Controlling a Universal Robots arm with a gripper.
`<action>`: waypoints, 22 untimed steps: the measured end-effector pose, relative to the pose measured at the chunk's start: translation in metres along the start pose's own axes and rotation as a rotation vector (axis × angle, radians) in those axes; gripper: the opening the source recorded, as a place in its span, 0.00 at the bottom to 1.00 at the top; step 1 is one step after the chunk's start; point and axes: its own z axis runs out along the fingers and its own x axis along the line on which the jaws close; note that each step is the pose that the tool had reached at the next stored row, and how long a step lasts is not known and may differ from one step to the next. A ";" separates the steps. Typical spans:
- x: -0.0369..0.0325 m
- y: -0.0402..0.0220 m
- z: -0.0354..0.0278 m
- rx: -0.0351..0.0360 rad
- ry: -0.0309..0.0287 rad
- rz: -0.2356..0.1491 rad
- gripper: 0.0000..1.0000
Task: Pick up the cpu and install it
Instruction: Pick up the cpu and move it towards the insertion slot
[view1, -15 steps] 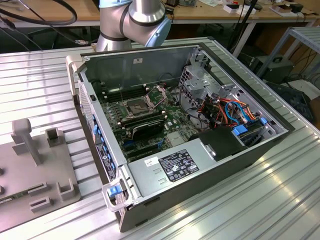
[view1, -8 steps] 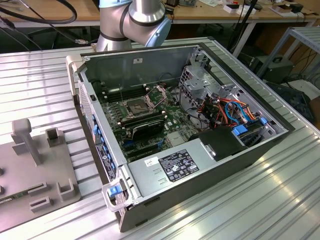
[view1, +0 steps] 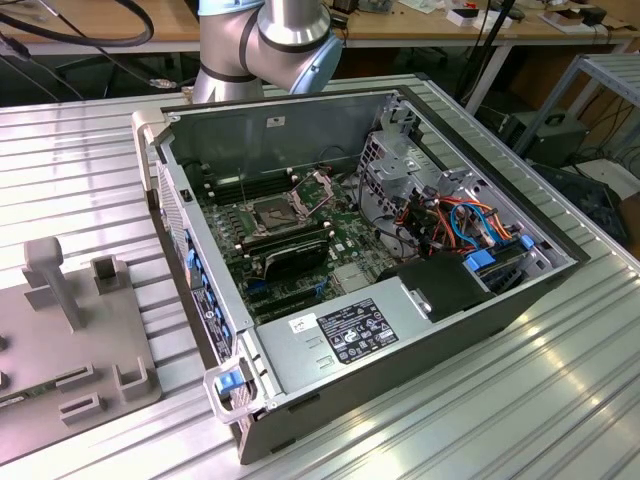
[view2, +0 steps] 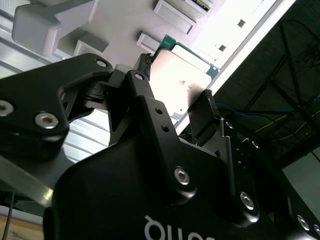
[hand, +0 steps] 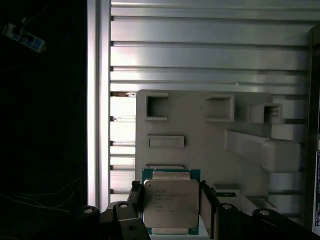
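The gripper (hand: 170, 199) pinches the cpu (hand: 171, 205) by two opposite edges, fingers (hand: 134, 197) narrowed to its width (silver top facing the camera in both wrist views). The cpu hangs just before the grey holder (hand: 200, 150), over its near end. In the exterior view, the holder (view1: 100, 345) lies beside an open computer case (view1: 290, 125), its socket (view1: 275, 212) unlatched.

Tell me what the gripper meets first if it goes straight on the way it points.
The cpu, which lies right at the gripper, then the grey holder behind it. I can't judge the gap between cpu and holder.
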 end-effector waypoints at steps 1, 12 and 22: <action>0.0000 0.0000 -0.0006 0.0000 0.0001 0.000 0.55; 0.0000 -0.0001 -0.0073 0.0000 0.0000 0.000 0.55; -0.0001 -0.0001 -0.0093 0.0000 0.0000 0.000 0.55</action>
